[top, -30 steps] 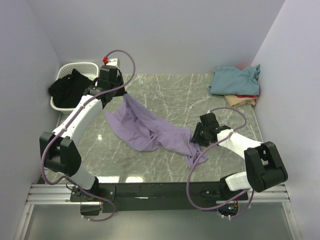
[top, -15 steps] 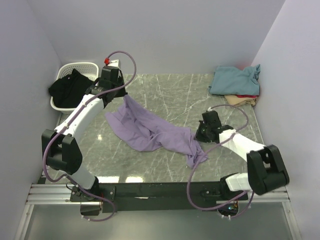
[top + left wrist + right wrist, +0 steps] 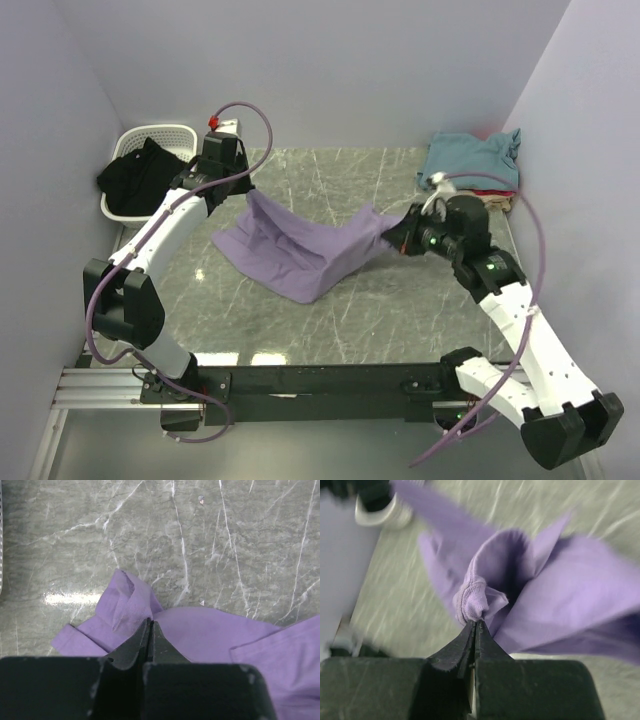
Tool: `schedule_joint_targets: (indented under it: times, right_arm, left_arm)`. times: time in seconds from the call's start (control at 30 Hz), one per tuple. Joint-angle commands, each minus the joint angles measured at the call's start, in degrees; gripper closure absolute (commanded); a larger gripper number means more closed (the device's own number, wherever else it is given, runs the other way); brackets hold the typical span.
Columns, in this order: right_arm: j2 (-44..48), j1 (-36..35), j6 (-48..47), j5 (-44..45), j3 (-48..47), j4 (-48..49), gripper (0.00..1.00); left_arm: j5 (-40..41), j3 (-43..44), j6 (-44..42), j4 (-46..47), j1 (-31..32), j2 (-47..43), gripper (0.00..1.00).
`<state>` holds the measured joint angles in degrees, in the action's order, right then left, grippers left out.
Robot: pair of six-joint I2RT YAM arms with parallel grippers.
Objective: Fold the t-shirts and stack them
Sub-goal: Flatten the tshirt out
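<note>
lavender t-shirt (image 3: 300,250) stretched mid-table, teal, red, tan t-shirts (image 3: 472,168) stacked far right

A grey-green stone table (image 3: 330,180) has white veins. Pale purple walls (image 3: 350,70) stand behind it and at both sides. A white basket (image 3: 165,131) sits at its far left corner. Light shines on its near edge.
</note>
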<state>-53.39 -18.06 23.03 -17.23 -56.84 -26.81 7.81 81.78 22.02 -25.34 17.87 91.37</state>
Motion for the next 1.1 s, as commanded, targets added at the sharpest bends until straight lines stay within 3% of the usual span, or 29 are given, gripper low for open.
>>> schedule_joint_targets:
  times: [0.0,0.07,0.13,0.17,0.23,0.3,0.33,0.53,0.77,1.07]
  right_arm:
    - [1.0,-2.5,-1.5,-16.2,7.6,-6.1,1.0]
    - [0.0,-5.4,-2.2,-19.3,10.4,-9.4,1.0]
    - [-1.6,-8.5,0.2,-12.9,11.7,-12.1,1.0]
    - [-1.7,-9.7,2.5,-10.6,13.1,-13.4,0.8]
    - [-0.4,-11.6,5.7,-12.8,15.0,-11.4,0.86]
    - [2.8,-12.1,8.1,-10.1,15.7,-10.5,0.59]
    - [3.7,-12.1,8.2,-6.0,15.3,-11.0,0.54]
    - [2.0,-12.1,8.4,4.3,10.3,-14.6,0.43]
    - [-4.2,-12.0,11.2,10.2,15.1,-11.8,0.48]
    - [-7.3,-10.9,13.9,9.8,22.7,-3.5,0.5]
  left_arm:
    - [-0.9,2.3,-0.3,0.5,-0.1,-0.8,0.99]
    - [-1.3,2.0,-0.1,0.5,-0.1,-0.8,0.99]
    - [-1.5,1.9,-0.1,0.6,-0.1,-0.8,0.99]
    - [-1.6,1.8,-0.1,0.6,-0.1,-0.8,0.99]
    - [-1.5,1.8,-0.2,0.6,-0.1,-0.8,0.99]
    - [-1.7,2.0,-0.3,0.6,-0.1,-0.8,0.99]
    - [-1.8,2.1,-0.4,0.4,-0.1,-0.8,0.99]
    - [-2.1,2.0,-0.5,0.4,-0.1,-0.5,0.99]
    - [-2.0,1.5,-0.6,0.3,-0.1,-1.0,0.99]
    - [-2.7,1.1,-0.3,0.6,-0.1,-0.3,0.99]
